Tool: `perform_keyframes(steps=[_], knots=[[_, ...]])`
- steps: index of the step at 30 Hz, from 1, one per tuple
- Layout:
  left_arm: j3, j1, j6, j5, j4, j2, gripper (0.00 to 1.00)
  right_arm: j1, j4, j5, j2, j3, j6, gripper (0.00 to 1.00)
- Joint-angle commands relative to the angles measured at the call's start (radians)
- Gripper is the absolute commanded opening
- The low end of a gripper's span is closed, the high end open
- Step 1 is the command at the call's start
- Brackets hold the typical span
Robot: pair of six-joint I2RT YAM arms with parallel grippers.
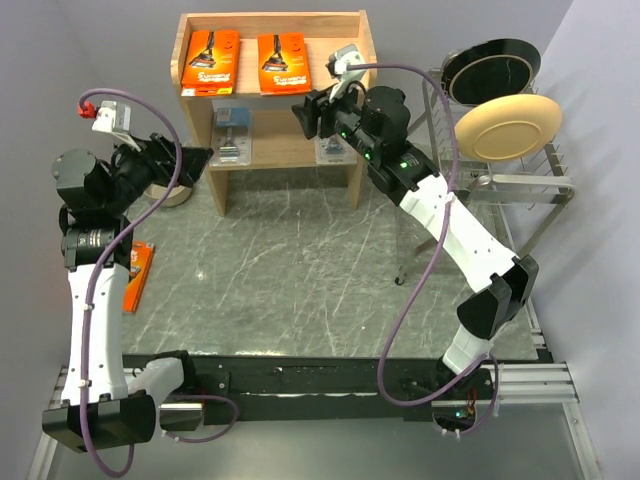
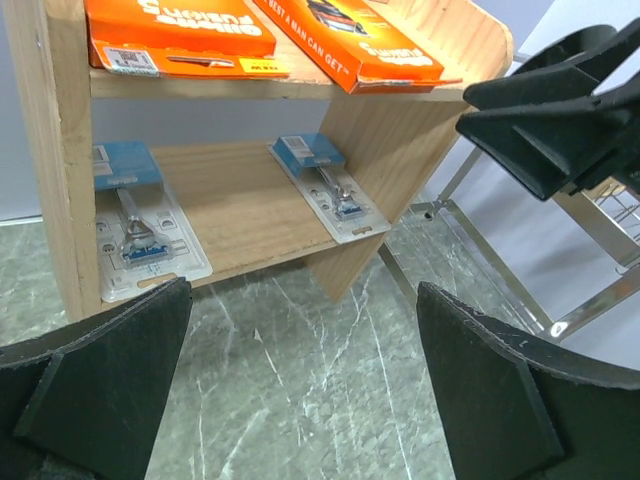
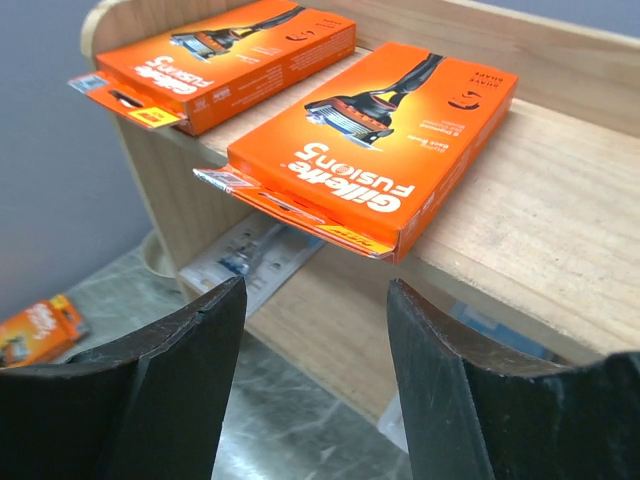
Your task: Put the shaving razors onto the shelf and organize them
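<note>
On the shelf (image 1: 270,22), four razor packs (image 1: 210,60)

Reaching forward with left gripper (image 1: 192,160) spread wide, empty; stretching right gripper (image 1: 305,115) toward the shelf, jaws parted, empty.

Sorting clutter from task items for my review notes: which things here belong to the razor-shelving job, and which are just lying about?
Job:
- shelf
- left orange pack and right orange pack, on its top tray
- left blister pack and right blister pack, on its lower board
- third orange pack, on the table

Lying about:
- wire dish rack
- black plate
- beige plate
</note>
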Motion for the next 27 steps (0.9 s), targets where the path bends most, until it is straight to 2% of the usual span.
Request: perform_keyframes(steps=[1,15,27], knots=[[0.004,0.009,-0.019,-0.014,0.071,0.004,0.99,0.015,0.057,0.067,-0.001,0.051,-0.098,0.66],[0.006,0.035,-0.045,-0.029,0.074,0.01,0.99,0.015,0.083,0.11,0.11,0.144,-0.101,0.68],[0.003,0.056,-0.064,-0.037,0.074,0.008,0.99,0.004,0.078,0.08,0.19,0.232,0.02,0.69]])
